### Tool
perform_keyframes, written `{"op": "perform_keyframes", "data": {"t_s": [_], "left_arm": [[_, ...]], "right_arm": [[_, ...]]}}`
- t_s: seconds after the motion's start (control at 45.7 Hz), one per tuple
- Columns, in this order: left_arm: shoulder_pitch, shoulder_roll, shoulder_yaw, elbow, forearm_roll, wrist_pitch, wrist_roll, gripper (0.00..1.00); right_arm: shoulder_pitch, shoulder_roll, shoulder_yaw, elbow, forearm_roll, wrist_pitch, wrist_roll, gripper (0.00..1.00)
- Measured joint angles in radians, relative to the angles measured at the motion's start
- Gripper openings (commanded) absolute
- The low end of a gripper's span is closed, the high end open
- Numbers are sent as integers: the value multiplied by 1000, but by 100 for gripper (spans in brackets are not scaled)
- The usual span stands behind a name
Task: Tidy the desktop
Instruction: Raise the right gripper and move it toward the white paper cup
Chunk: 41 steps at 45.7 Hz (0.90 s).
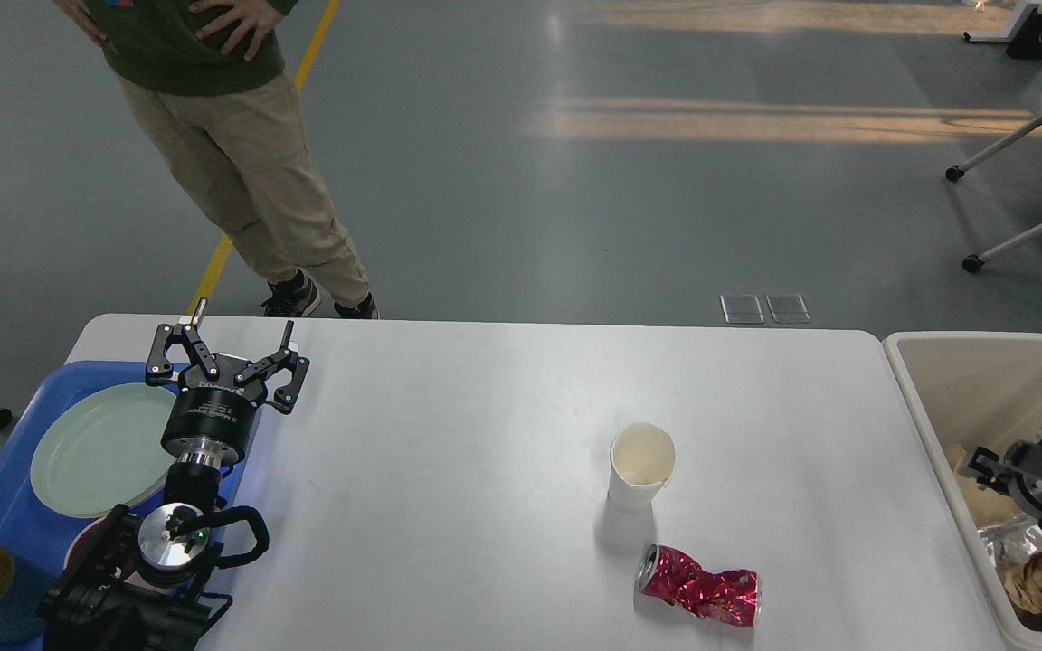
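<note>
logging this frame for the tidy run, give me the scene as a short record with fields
surface: white desktop, mostly bare
loose items: paper cup upright; crushed red can on its side, nearer the robot than the cup
left side: blue tray holding a pale green plate
right side: cream bin with crumpled paper and foil inside
left gripper: open, empty, beside the tray's far right edge
right gripper: over the bin, fingers unclear
background: person standing beyond the far edge
</note>
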<state>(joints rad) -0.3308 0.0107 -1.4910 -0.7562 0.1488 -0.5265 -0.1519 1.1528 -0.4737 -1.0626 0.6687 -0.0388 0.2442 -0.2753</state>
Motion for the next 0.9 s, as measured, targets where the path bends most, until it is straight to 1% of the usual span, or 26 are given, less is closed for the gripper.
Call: {"op": "perform_keyframes", "data": {"t_s": [0.131,0.197,0.372,0.481,0.59,0.765,0.896], "left_arm": [[0,0,0,0,0,0,0,96],[0,0,0,0,0,0,0,96],[0,0,0,0,0,0,0,96],[1,0,0,0,0,0,0,96],[1,0,0,0,0,0,0,96],[1,0,0,0,0,0,0,96],[1,0,0,0,0,0,-1,96]], "right_arm": [[319,6,-96,270,-12,105,-7,100],[465,26,-121,379,-11,164,-11,100],[739,120,-129,559,-4,367,-15,100],[888,147,-122,664,44,445,-16,100],[1018,152,-120,792,101,460,-16,100],[1186,169,-120,991,124,444,-16,100],[1226,219,-128,1041,130,392,-15,100]]}}
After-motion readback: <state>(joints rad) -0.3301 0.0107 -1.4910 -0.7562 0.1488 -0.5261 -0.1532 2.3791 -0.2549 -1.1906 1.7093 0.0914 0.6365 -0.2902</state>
